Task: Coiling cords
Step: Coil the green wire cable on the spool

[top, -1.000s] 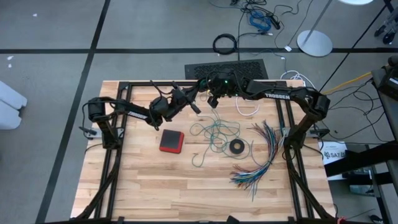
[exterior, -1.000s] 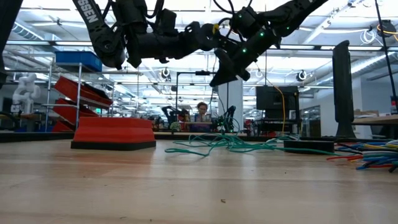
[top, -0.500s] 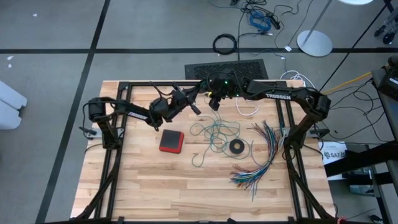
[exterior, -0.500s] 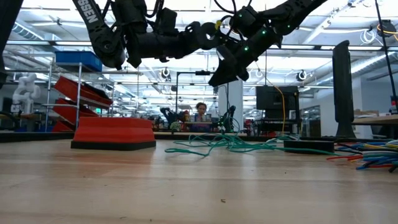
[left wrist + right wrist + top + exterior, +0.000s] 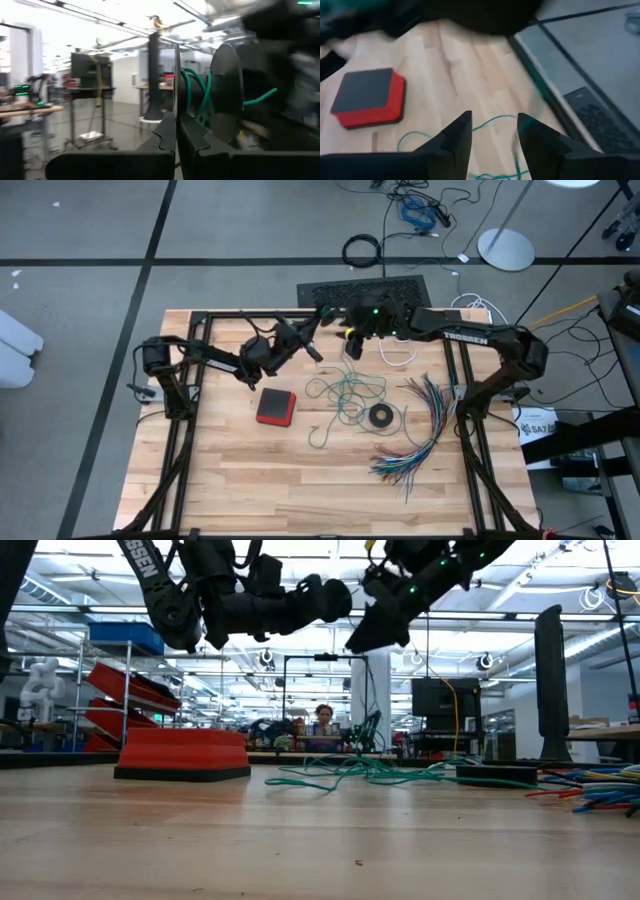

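Left gripper (image 5: 176, 131), shut, held a spool (image 5: 207, 97) for winding green cord (image 5: 345, 395); right gripper (image 5: 492, 131) hung open, empty.

A pale wooden table (image 5: 280, 470) stood on a grey floor (image 5: 80, 240) crossed by dark lines. Beyond it lay a bright workshop with ceiling lights (image 5: 300, 555), red shelving (image 5: 110, 700), a seated person (image 5: 323, 720) and a dark monitor (image 5: 435, 698).
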{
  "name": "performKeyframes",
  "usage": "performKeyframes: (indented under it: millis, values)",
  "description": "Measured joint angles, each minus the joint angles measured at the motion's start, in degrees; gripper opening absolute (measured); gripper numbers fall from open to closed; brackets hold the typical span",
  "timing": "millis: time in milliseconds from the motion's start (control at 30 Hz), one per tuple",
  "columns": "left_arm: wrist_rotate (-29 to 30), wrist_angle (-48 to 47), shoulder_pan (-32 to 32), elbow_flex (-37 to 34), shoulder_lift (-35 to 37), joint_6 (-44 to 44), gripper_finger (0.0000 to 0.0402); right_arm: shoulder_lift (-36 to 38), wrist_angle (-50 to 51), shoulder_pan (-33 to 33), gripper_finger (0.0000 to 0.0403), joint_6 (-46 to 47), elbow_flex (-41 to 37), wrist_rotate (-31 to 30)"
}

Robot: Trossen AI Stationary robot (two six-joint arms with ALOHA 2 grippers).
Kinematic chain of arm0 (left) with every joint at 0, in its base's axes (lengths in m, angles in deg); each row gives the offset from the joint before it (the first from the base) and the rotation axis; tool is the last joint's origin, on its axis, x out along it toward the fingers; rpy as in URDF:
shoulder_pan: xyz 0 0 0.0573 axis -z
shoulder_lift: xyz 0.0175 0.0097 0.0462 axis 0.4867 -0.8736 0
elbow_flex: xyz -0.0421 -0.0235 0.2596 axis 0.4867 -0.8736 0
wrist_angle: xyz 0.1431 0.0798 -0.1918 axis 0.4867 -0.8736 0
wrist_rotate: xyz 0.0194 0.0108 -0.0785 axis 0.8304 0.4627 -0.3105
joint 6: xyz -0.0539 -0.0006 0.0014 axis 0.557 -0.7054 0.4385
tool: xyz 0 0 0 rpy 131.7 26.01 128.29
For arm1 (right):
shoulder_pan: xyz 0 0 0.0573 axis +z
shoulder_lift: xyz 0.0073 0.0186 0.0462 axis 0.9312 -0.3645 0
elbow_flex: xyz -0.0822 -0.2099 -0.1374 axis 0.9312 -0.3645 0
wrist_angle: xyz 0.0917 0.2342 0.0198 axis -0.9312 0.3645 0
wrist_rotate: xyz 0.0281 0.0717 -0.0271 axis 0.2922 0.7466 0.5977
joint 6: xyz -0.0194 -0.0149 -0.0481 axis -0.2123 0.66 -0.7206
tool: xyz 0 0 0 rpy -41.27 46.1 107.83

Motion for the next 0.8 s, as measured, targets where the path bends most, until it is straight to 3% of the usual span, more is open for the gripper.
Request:
performKeyframes:
  millis: [167,467,667,800]
  values:
    - [-0.6,0.34,-0.5,0.0,0.0,-0.21,0.0002,3.4,4.88,-0.01,0.0146,-1.17,0.0,-0.33]
    - [-12.54,0.52,-3.49,-0.91,0.0,-1.56,0.0002,12.05,14.17,1.92,0.0143,-6.7,0.0,-0.37]
    - [-34.25,0.0,-8.69,-1.62,0.0,-1.26,0.0002,17.14,16.68,1.8,0.0133,-11.33,0.0,0.0]
    - [-51.2,-0.13,-12.85,-1.62,0.0,2.77,0.0002,18.02,15.52,1.81,0.013,-12.41,0.0,6.26]
